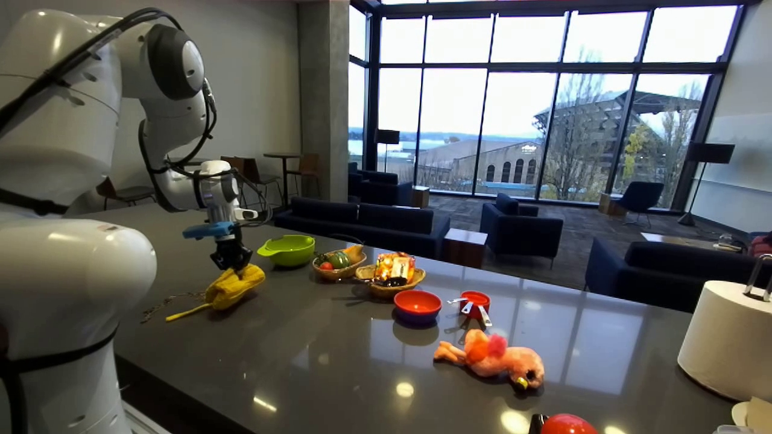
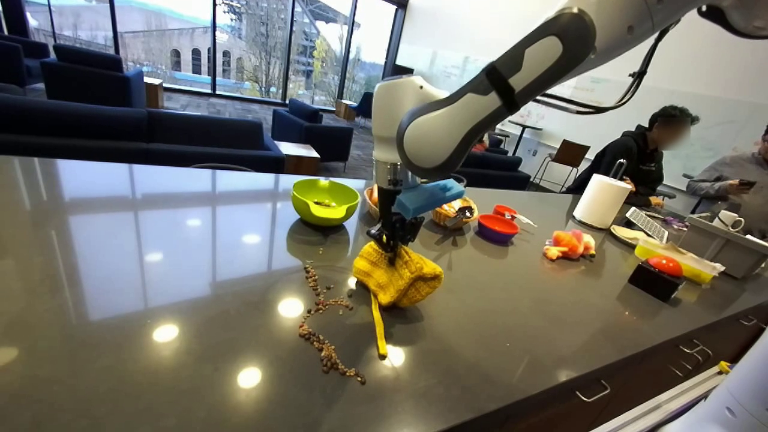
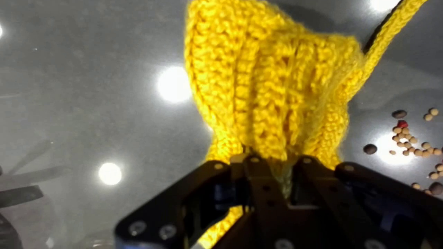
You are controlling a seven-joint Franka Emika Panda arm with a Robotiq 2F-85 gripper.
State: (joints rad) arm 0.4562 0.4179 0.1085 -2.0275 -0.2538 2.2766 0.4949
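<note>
I'm pinching a soft yellow knitted thing (image 2: 414, 285) with my gripper (image 2: 393, 255), and that pinch is looking to me like the step I'm doing right now. The two fingers (image 3: 263, 183) are squeezing close together, and the wool is bunching up between them in the wrist view. The thing is hanging or sitting very low over the shiny gray counter (image 2: 180, 378), right under the gripper, and I'm not managing to tell if its bottom is touching. It's looking like a little hat or a bag, but I'm only guessing. Its long yellow cord (image 2: 378, 330) is trailing away from one side. A wiggly line of tiny brown beads (image 2: 327, 354), or maybe seeds, is lying near the cord, and a green bowl (image 2: 315, 213) is standing apart from the thing in both exterior views. I'm thinking the next move is calling for a tight pinch and slow, gentle moving, because wool could be stretching or slipping if I'm tugging too fast. I'm also thinking the cord is needing the most care, since a sideways swing could be dragging it through the tiny bits and sending them rolling. A small lift straight up is seeming the safest way to start.
</note>
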